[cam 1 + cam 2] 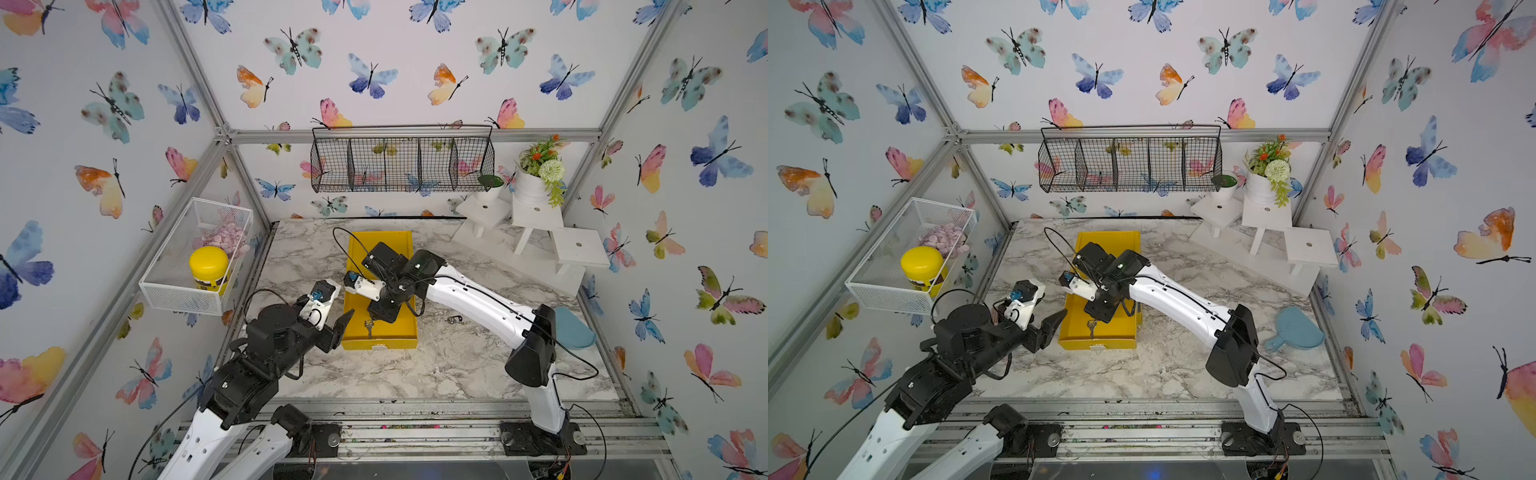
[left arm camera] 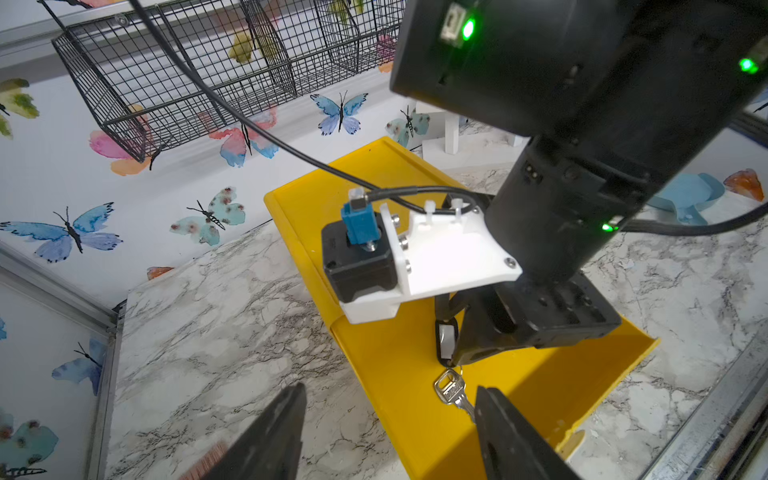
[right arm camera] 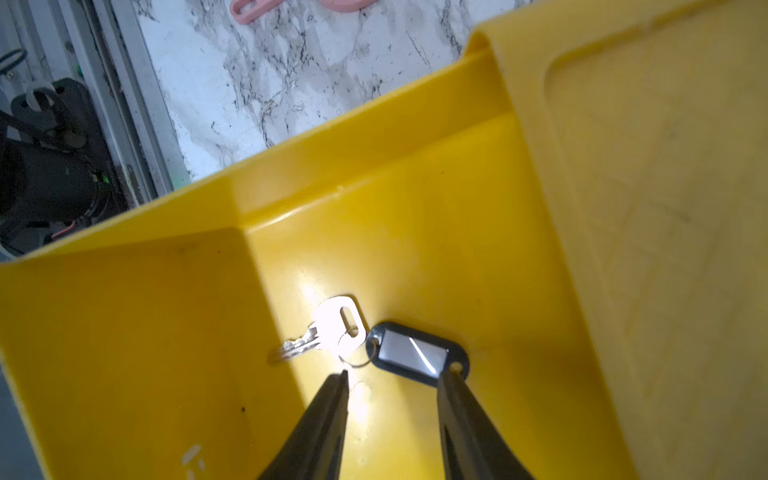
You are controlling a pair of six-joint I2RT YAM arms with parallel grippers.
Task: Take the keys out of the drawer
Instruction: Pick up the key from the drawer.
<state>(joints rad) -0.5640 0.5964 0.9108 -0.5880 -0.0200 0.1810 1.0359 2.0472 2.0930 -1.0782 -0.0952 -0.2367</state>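
A yellow drawer [image 1: 380,343] lies open on the marble table and shows in both top views [image 1: 1096,343]. On its floor near the front wall lie the keys [image 3: 332,328]: one silver key on a ring with a black oblong tag [image 3: 417,353]. My right gripper [image 3: 397,376] hangs high over them, open, with one fingertip in line with the end of the tag in its wrist view. Nothing is between its fingers. My left gripper [image 2: 389,390] is open and empty, high over the drawer's left wall, and the key [image 2: 451,390] shows close to its inner finger in its wrist view.
A small dark metal object [image 1: 454,319] lies on the marble right of the drawer. A blue paddle-shaped piece [image 1: 575,328] rests at the right edge. White plant stands [image 1: 536,216] fill the back right. A white basket [image 1: 195,257] and a black wire basket [image 1: 401,162] hang on the walls.
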